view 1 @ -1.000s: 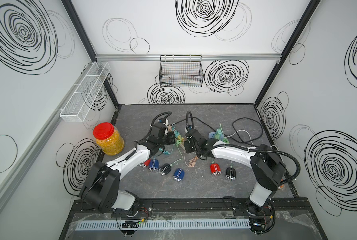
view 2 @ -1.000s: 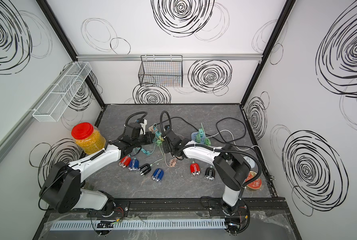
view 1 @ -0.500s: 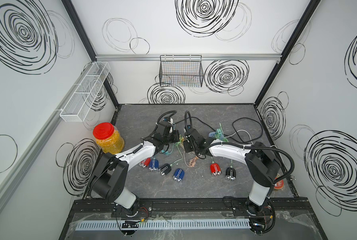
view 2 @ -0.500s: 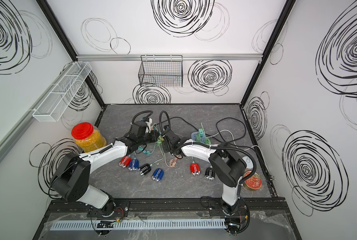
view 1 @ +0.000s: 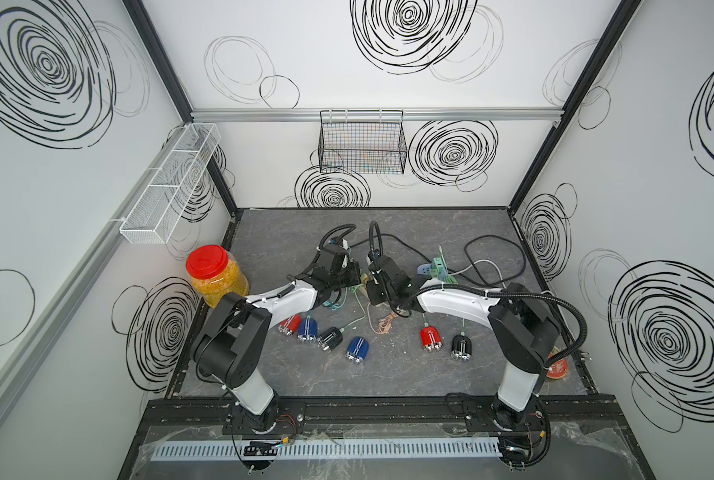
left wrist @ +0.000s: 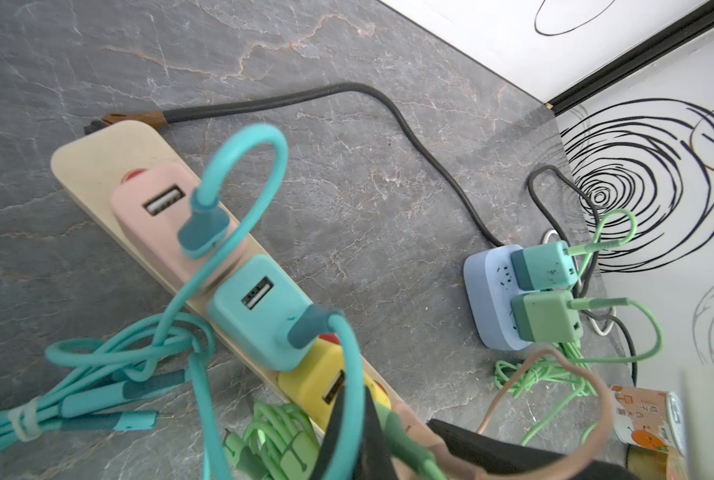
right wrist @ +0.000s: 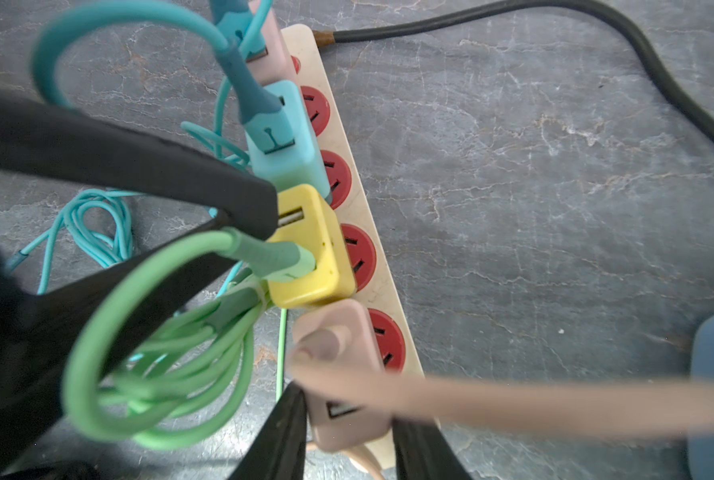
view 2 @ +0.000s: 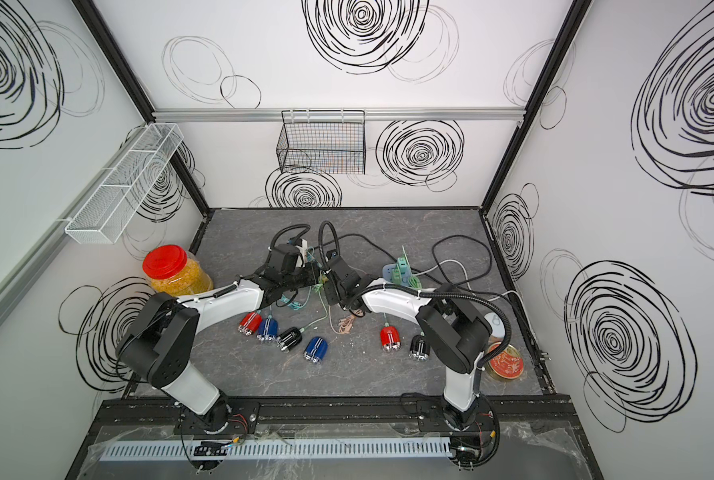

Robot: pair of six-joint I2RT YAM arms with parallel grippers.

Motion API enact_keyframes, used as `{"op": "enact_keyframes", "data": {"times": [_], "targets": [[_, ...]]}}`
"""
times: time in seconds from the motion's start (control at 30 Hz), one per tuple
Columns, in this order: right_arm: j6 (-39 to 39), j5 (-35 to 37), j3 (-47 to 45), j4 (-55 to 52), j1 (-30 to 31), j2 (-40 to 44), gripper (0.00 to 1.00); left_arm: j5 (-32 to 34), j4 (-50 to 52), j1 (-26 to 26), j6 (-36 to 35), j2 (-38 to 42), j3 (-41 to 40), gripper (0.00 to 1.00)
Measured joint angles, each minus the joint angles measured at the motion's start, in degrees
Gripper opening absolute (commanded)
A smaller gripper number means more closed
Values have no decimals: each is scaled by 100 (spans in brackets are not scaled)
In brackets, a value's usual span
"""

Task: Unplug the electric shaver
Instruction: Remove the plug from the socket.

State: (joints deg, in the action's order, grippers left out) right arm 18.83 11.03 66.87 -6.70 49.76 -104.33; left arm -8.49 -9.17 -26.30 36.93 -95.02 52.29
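Observation:
Several electric shavers lie on the table: red (view 1: 290, 324), blue (view 1: 307, 328), black (view 1: 331, 338), blue (view 1: 357, 348), red (view 1: 431, 338), black (view 1: 461, 347). I cannot tell which cable runs to which. A beige power strip (right wrist: 306, 43) carries pink, teal, yellow (right wrist: 309, 249) and tan (right wrist: 343, 374) chargers. My right gripper (right wrist: 349, 419) has its fingers against both sides of the tan charger. My left gripper (right wrist: 259, 208) is shut, its tip resting on the yellow charger, with a teal cable (left wrist: 353, 374) draped over it. In both top views the two grippers (view 1: 357, 279) (view 2: 327, 291) meet over the strip.
A blue socket hub (left wrist: 492, 299) with two green chargers sits to the right. A red-lidded jar (view 1: 212, 266) stands at the left edge and a tin (view 2: 506, 361) at the right front. A black wire basket (view 1: 361, 145) and white mesh shelf (view 1: 172, 183) hang on the walls. Loose cables cross the middle.
The left arm's elbow has swung right toward the centre while its gripper stays at the strip. The right gripper's jaws have closed in on the tan charger.

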Motion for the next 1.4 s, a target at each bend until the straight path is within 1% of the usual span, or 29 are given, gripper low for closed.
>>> {"op": "enact_keyframes", "data": {"times": [0.3,0.43,0.5,0.73,0.9,1.07,1.4], "targets": [[-136,48,0,11,0,0,25,138,-2,-46,-7,-57,0,2],[-177,57,0,13,0,0,20,376,136,-166,-85,-79,87,2],[-203,63,0,15,0,0,16,511,203,-247,-127,-101,155,2],[-291,96,-153,267,0,37,14,868,302,-365,-162,-122,203,1],[-363,107,-356,542,0,114,13,990,304,-420,-157,-122,203,1],[-367,33,-472,717,-52,157,13,1001,280,-417,-149,-122,190,1],[-295,-393,-570,859,-275,229,12,977,232,-385,-133,-122,173,1]]}}
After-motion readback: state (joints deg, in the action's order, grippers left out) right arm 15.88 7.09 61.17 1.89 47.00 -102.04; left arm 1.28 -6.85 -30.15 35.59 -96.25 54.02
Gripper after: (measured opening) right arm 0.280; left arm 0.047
